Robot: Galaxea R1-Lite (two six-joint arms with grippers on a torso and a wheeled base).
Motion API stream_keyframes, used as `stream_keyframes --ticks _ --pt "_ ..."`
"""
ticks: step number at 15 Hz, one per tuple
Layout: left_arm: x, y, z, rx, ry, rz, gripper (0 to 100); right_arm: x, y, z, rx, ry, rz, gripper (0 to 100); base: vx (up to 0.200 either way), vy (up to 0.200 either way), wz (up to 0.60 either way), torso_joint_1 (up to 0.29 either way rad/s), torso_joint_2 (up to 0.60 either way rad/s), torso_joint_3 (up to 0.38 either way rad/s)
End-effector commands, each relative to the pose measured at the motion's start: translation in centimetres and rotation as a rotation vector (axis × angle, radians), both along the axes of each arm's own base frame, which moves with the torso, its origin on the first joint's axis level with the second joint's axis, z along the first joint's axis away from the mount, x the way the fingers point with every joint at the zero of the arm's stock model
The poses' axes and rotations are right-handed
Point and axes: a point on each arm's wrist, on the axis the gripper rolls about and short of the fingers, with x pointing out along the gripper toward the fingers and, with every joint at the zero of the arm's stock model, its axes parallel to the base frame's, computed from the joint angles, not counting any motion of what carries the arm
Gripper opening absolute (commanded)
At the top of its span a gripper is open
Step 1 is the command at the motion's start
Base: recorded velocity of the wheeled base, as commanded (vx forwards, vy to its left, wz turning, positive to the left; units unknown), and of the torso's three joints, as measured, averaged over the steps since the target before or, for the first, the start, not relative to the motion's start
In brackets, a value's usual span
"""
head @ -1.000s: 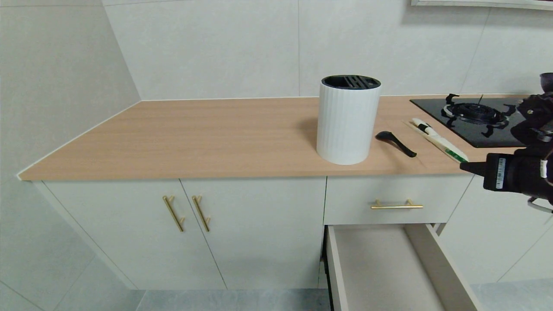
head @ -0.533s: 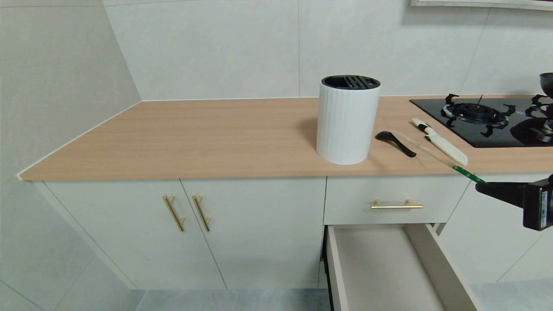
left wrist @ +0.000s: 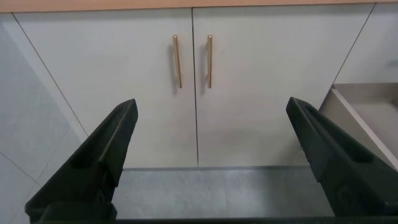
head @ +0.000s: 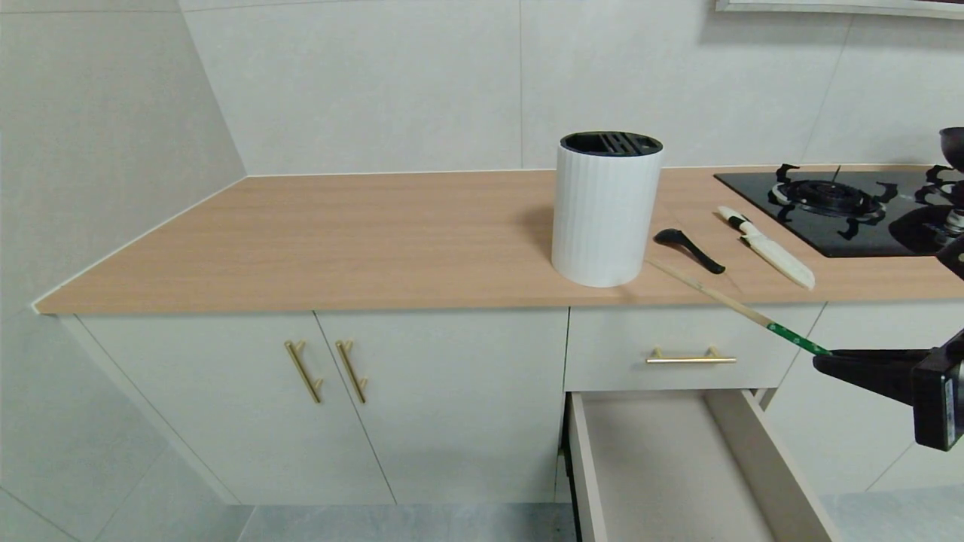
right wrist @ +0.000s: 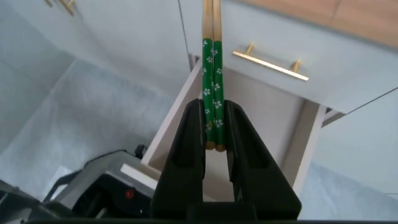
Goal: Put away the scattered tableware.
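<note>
Our right gripper (right wrist: 214, 121) is clamped on the green ends of the chopsticks (right wrist: 211, 56), which slant up and away from it. Just below the gripper juts the open drawer (head: 586, 467). Near the chopsticks' far tips stands the white holder (head: 606, 218) with its slotted black top. A black spoon (head: 689, 248) and a knife (head: 768, 245) lie on the countertop (head: 376, 241) beyond the gripper. Our left gripper (left wrist: 211, 130) hangs with its fingers spread wide before the cabinet doors (left wrist: 249, 93).

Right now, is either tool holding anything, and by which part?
The right tool grips the chopsticks as a pair at their green patterned end; the bare wooden length sticks out free. The left tool is open, holding nothing.
</note>
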Motion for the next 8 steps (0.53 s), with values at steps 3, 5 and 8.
stream_keyframes --ticks 3,5,8 --pt "0.0 0.0 -0.02 0.0 0.001 0.001 100 0.7 0.5 -1.09 -0.016 0.053 0.018 0 0.0 0.0 0.0 -0.111 0.27 0.157" --pt "0.0 0.0 -0.02 0.0 0.001 0.0 100 0.86 0.58 -1.33 -0.02 0.065 0.022 0 0.0 0.0 0.0 -0.171 0.44 0.263" --pt "0.0 0.0 -0.02 0.0 0.001 0.0 100 0.79 0.81 -1.6 -0.03 0.071 0.038 0 0.0 0.0 0.0 -0.183 0.47 0.279"
